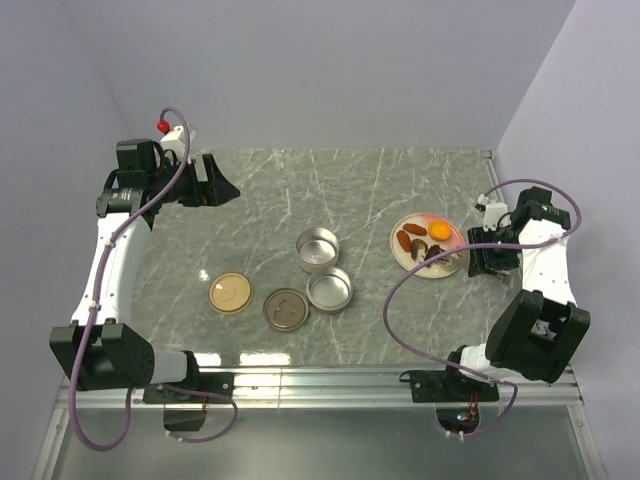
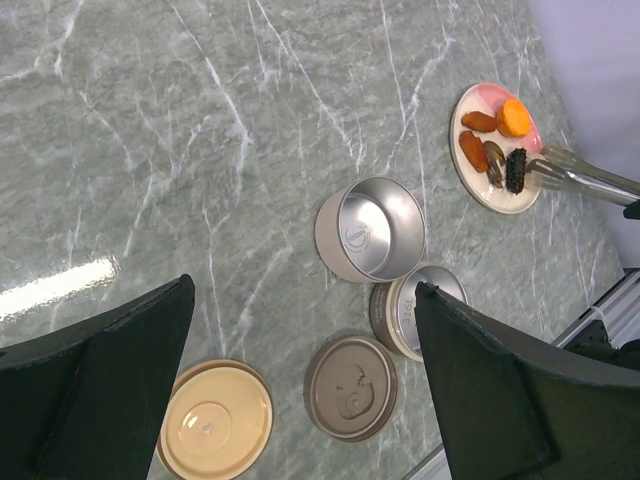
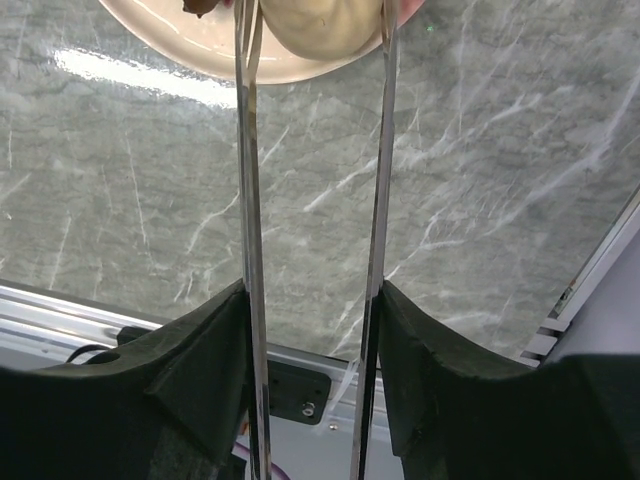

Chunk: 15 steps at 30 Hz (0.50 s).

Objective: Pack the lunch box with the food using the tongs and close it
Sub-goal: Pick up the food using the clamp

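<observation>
Left gripper (image 1: 218, 186): it hangs over the far left corner of the table (image 1: 380, 180), its fingers (image 2: 100, 400) are spread wide and nothing is between them.
Right gripper (image 3: 312, 295): it is at the right edge of the table, just beside the plate, and it pinches the tongs; each finger presses on the outer side of one arm.
Tongs (image 3: 249, 200): two thin silver arms that run from the right gripper toward the plate, with a gap between them.
Tongs tips: they are over the plate, one on each side of the pale round piece (image 3: 320, 25). The right wrist view cuts them at its top edge, so I cannot tell if they touch it.
Plate (image 1: 408, 260): it lies flat near the right edge of the table.
Food: all of it is on the plate. There is an orange chunk (image 2: 515, 117), reddish-brown sausage pieces (image 2: 473, 150) and dark brown bits (image 2: 515, 170) beside the pale piece.
Lunch box tins: two round metal tins in the middle of the table, both open and without food. The farther tin (image 2: 330, 240) and the nearer tin (image 2: 392, 318) seem to touch.
Lids: a brown lid (image 2: 350, 388) just beside the nearer tin and a tan lid (image 2: 213, 420) left of it, both flat toward the near edge.
</observation>
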{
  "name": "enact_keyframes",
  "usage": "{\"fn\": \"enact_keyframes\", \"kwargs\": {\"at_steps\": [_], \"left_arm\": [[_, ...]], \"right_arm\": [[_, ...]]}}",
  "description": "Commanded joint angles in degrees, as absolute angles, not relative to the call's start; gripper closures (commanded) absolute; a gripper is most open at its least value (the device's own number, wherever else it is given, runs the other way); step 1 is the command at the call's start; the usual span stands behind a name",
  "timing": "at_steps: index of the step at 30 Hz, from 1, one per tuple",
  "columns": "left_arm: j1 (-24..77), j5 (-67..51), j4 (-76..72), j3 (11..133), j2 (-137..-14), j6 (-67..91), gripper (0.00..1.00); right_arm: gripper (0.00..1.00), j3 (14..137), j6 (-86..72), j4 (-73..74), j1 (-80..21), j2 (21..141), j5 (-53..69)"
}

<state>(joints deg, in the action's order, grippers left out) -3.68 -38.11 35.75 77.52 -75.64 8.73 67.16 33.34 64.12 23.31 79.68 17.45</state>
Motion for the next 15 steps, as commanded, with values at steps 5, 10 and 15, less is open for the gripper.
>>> {"fn": "enact_keyframes", "kwargs": {"at_steps": [5, 10, 15], "left_arm": [[-3.78, -38.76, 33.14, 79.28, -75.94, 9.58, 0.03], [-3.78, -38.94, 33.22, 79.45, -76.03, 9.58, 0.03], [-3.78, -39.11, 33.22, 79.28, -75.94, 9.4, 0.03]], "right_arm": [[0.46, 70.84, 34.1, 66.0, 23.64, 75.15, 18.54], [0.48, 72.86, 34.28, 68.29, 23.73, 74.36, 19.16], [0.48, 76.46, 35.15, 70.92, 23.73, 73.13, 20.65]]}}
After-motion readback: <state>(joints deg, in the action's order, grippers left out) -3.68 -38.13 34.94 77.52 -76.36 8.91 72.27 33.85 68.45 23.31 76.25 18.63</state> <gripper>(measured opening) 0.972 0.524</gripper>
